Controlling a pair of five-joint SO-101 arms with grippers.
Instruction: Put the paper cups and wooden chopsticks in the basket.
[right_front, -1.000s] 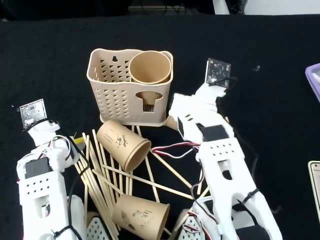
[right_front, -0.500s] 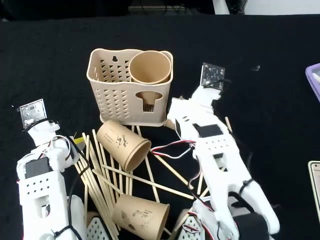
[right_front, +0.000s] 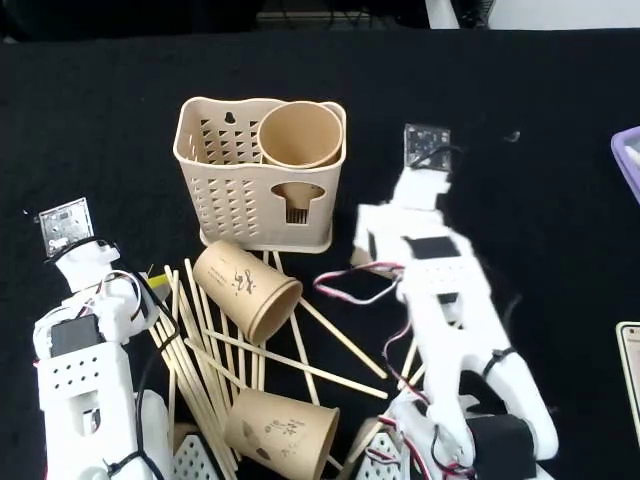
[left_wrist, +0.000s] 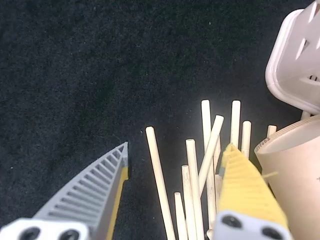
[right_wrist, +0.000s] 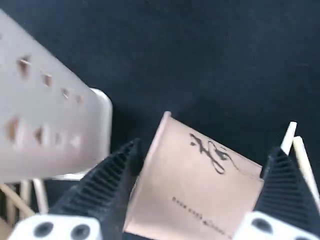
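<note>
The right hand (right_wrist: 205, 149) stands wide astride a lying paper cup (right_wrist: 200, 185) at four o'clock of the basket (right_front: 250, 190). Likely light and crushable, the cup wants a gentle grip across its wall. The basket crowds one finger, but the counter (right_front: 520, 80) offers room toward two o'clock. The left hand (left_wrist: 177, 149) gapes over the chopsticks (left_wrist: 205, 115).
</note>
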